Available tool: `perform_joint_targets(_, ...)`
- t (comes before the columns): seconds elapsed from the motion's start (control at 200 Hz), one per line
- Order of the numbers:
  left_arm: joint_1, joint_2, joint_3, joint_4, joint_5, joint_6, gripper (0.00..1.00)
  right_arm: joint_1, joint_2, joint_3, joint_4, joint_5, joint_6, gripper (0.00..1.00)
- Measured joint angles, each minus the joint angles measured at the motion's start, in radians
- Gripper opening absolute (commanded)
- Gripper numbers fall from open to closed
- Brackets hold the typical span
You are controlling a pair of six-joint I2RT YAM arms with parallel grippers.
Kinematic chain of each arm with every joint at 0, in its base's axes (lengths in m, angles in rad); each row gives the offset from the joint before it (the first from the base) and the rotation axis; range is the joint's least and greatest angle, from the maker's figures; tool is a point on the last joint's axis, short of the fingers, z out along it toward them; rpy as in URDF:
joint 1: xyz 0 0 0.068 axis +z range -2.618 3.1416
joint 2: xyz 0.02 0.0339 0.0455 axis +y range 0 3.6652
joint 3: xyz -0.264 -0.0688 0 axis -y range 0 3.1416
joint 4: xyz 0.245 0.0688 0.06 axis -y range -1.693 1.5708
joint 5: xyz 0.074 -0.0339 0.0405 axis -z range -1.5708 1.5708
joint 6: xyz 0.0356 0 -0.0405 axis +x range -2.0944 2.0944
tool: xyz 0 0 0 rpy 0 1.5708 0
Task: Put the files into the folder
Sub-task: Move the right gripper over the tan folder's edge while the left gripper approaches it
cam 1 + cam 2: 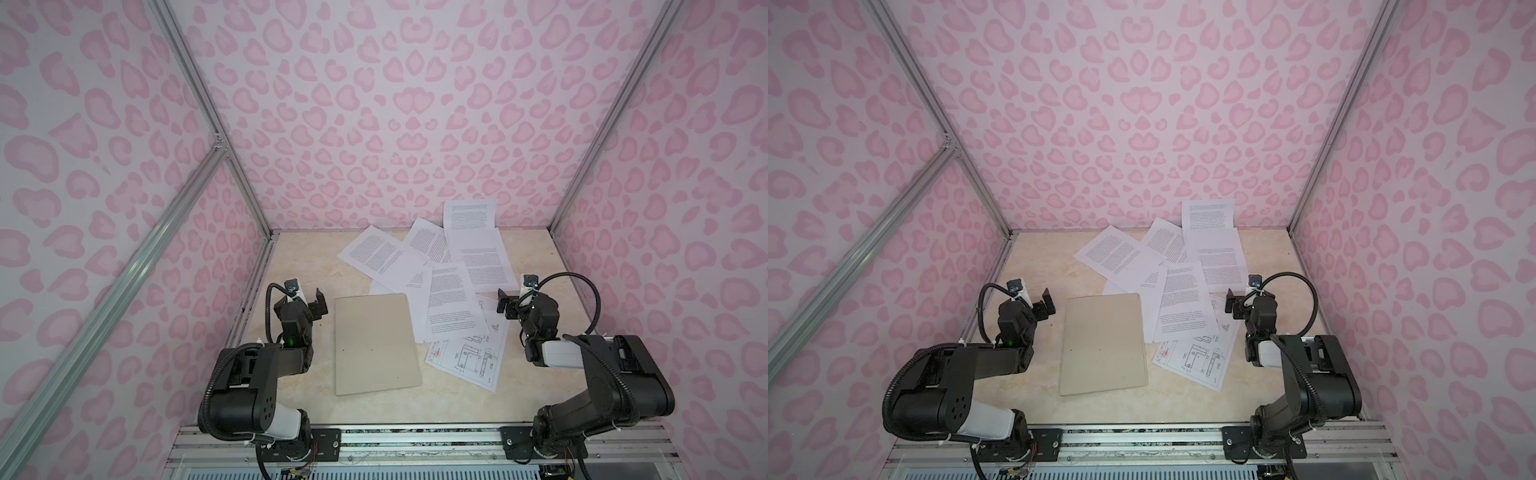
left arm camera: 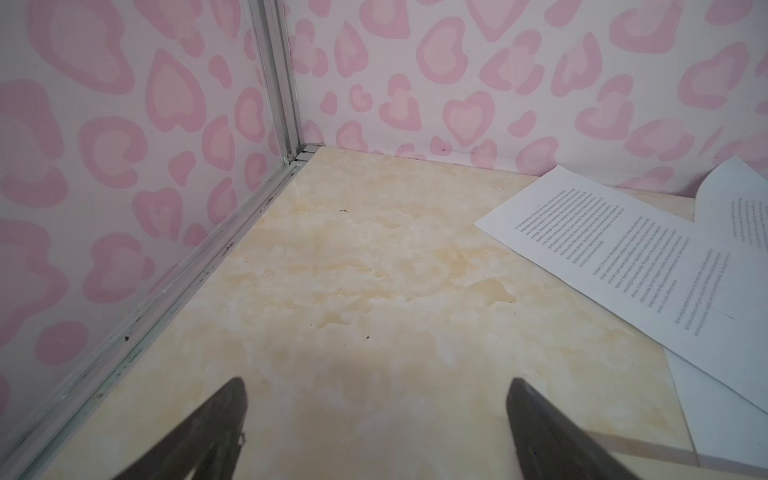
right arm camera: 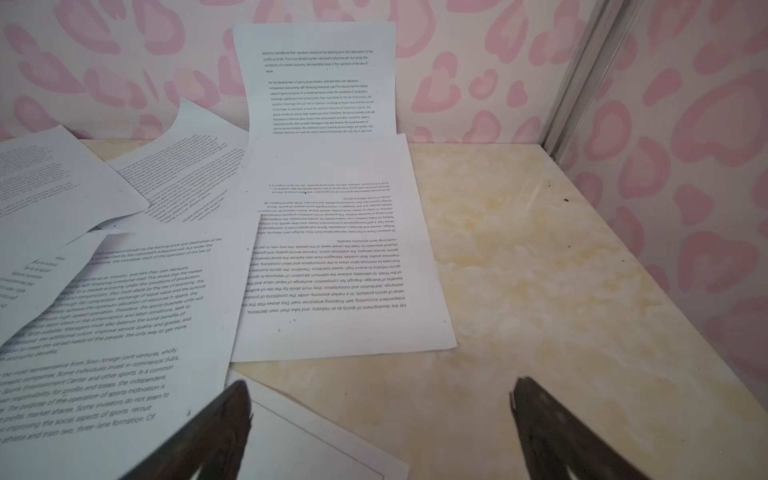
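Left end effector (image 1: 321, 305) and right end effector (image 1: 502, 302) hover released, empty. Folder (image 1: 376, 345) lies closed on table (image 1: 307, 266), long axis front-to-back; contents not visible. Files (image 1: 453, 303) lie scattered, overlapping, outside it, right and rearward.

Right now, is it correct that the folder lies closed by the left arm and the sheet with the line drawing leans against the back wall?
Not quite: a text sheet leans on the back wall; the drawing sheet lies flat at the pile's near end, as both top views show. The folder does lie closed by the left arm.
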Motion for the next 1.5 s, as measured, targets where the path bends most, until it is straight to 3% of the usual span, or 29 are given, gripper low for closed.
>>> perform_joint_targets(1.09, 0.003, -0.006, 0.0, -0.008, 0.006, 0.0, 0.98, -0.002, 0.0, -0.003, 0.0, 0.031, 0.011, 0.99)
perform_joint_targets(1.195, -0.015, -0.066, 0.097, -0.18, -0.046, -0.007, 0.98, 0.019, -0.018, -0.005, -0.008, 0.087, 0.012, 0.99)
perform_joint_targets(1.34, -0.05, -0.15, 0.31, -0.462, -0.164, -0.121, 0.98, 0.145, -0.183, 0.159, -0.265, 0.258, 0.003, 0.99)
perform_joint_targets(1.435, -0.066, -0.163, 0.464, -0.75, -0.212, -0.277, 0.98, 0.148, -0.249, 0.284, -0.393, 0.296, 0.11, 0.99)
perform_joint_targets(1.5, -0.079, -0.194, 0.479, -0.894, -0.207, -0.362, 0.98, 0.093, -0.24, 0.333, -0.456, 0.219, 0.218, 0.99)
